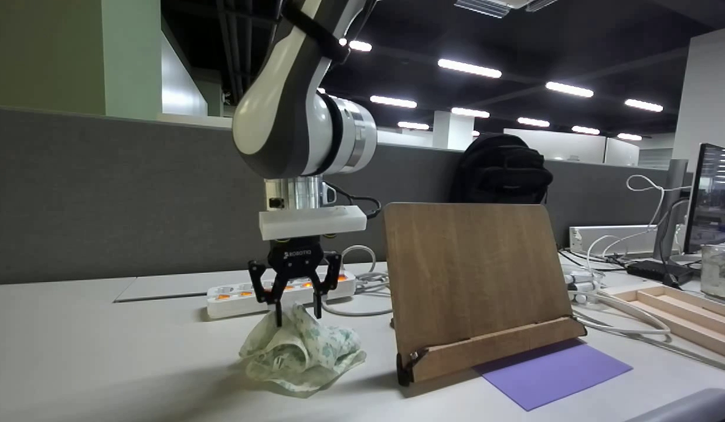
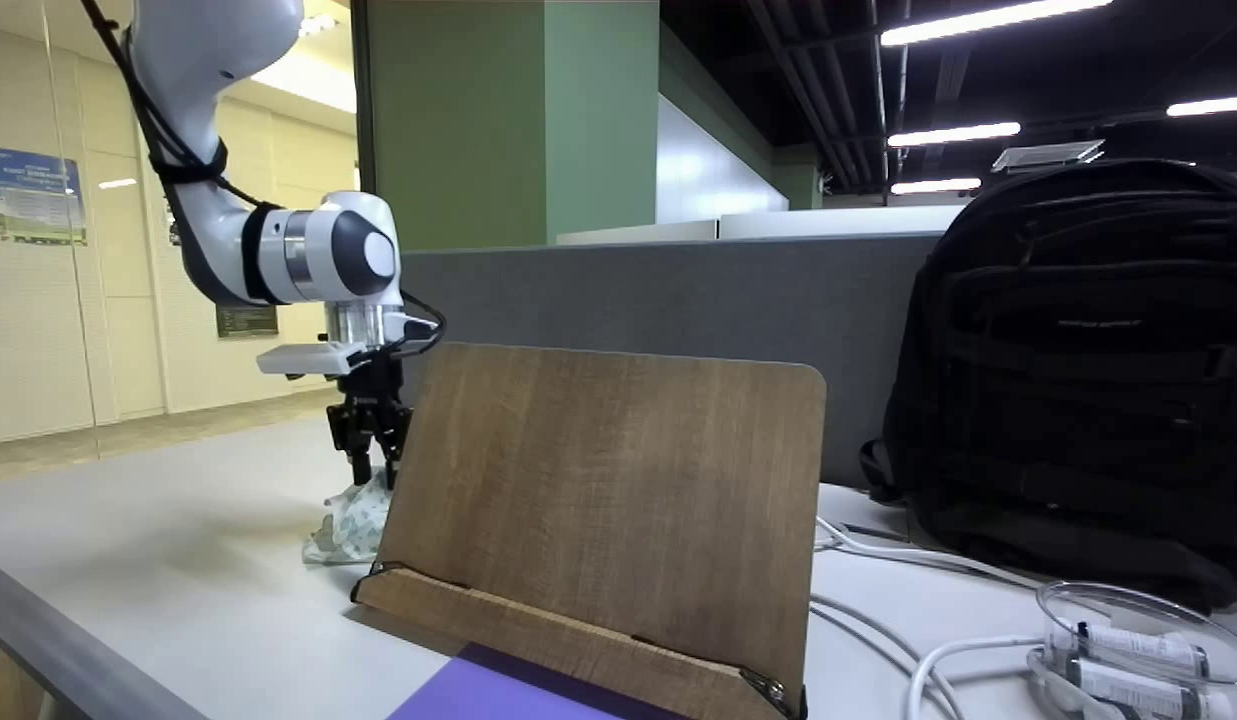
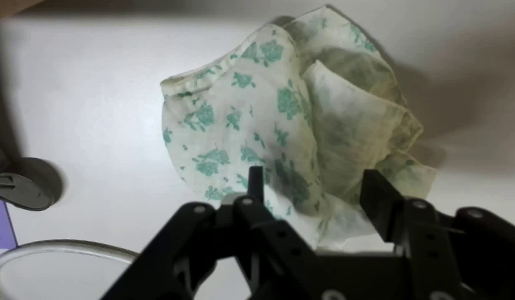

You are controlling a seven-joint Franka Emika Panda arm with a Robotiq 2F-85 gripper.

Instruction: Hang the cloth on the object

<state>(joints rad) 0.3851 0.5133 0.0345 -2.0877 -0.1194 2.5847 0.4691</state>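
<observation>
A crumpled white cloth with green flowers lies on the table, in both exterior views (image 1: 333, 349) (image 2: 350, 525), and fills the middle of the wrist view (image 3: 249, 112). My gripper (image 1: 298, 319) points straight down over the cloth. It is open, its two fingers on either side of a raised fold; whether they touch the cloth I cannot tell. It also shows in an exterior view (image 2: 376, 480) and the wrist view (image 3: 312, 171). A brown wooden stand with a tilted board and a bottom ledge stands beside the cloth, in both exterior views (image 1: 479, 269) (image 2: 618, 490).
A white power strip (image 1: 236, 302) with cables lies just behind the gripper. A purple sheet (image 1: 555, 375) lies under the stand's front. A wooden tray (image 1: 678, 316), a monitor (image 1: 714, 199) and a black backpack (image 2: 1088, 400) are beyond the stand. A grey partition (image 1: 133, 199) runs behind.
</observation>
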